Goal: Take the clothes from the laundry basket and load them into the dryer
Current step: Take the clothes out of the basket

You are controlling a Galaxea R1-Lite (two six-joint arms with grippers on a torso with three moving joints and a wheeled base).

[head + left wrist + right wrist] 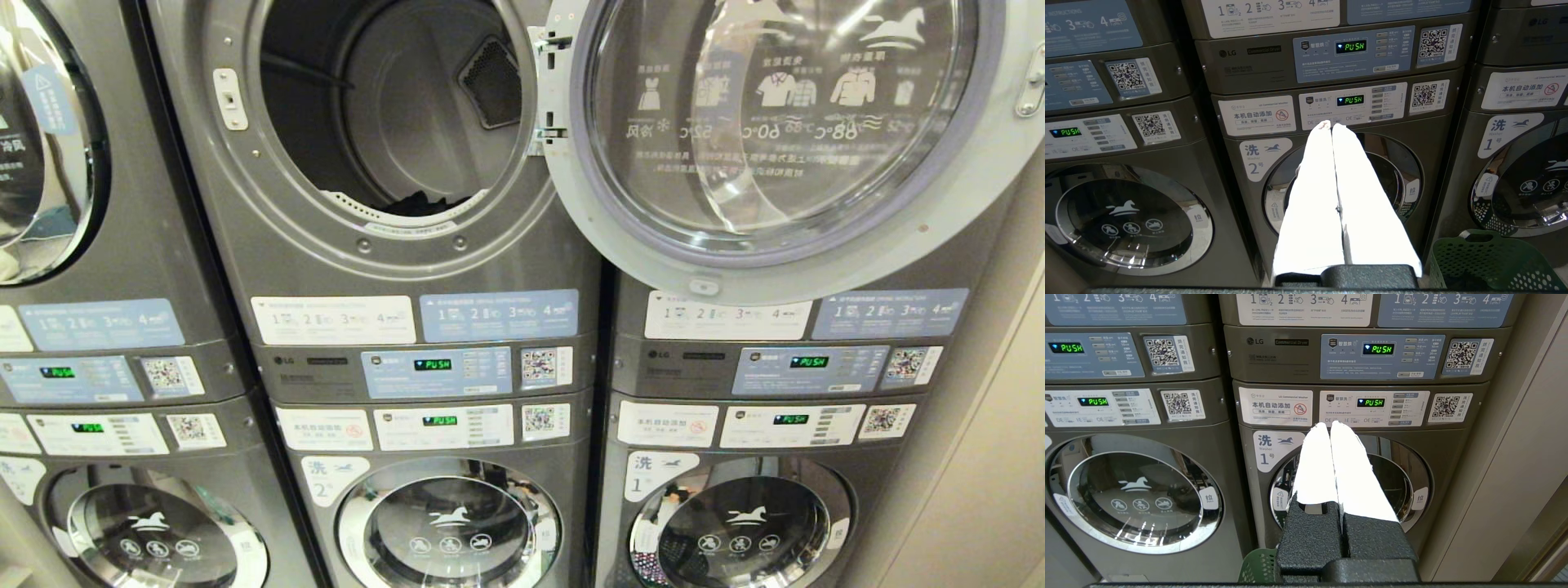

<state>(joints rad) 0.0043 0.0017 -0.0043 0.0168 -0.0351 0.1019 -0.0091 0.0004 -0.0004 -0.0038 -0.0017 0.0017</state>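
A: Head view first, biggest things. What fills it?

B: Three grey stacks of machines, side by side. The middle dryer (392, 122), upper centre of the frame, stands with its round mouth open. Its door (775, 139) is swung out to the upper right and covers the dryer of the right-hand stack.

A: Anything inside the drum?

B: A dark bit of clothes (420, 202) shows just above the lower rim of the opening. How much lies in there I cannot tell.

A: And below?

B: Control panels with green "PUSH" displays, then the washers (449, 531) along the bottom edge, doors closed. Neither arm shows in this view.

A: The laundry basket?

B: Green and perforated, in the lower right corner of the left wrist view (1490, 261), on the floor before washer number 1. Its rim also peeks in at the bottom centre of the right wrist view.

A: The grippers?

B: Left gripper (1329, 124), pads pressed together, holding nothing, in front of washer number 2. Right gripper (1328, 425), likewise closed and empty, in front of washer number 1.
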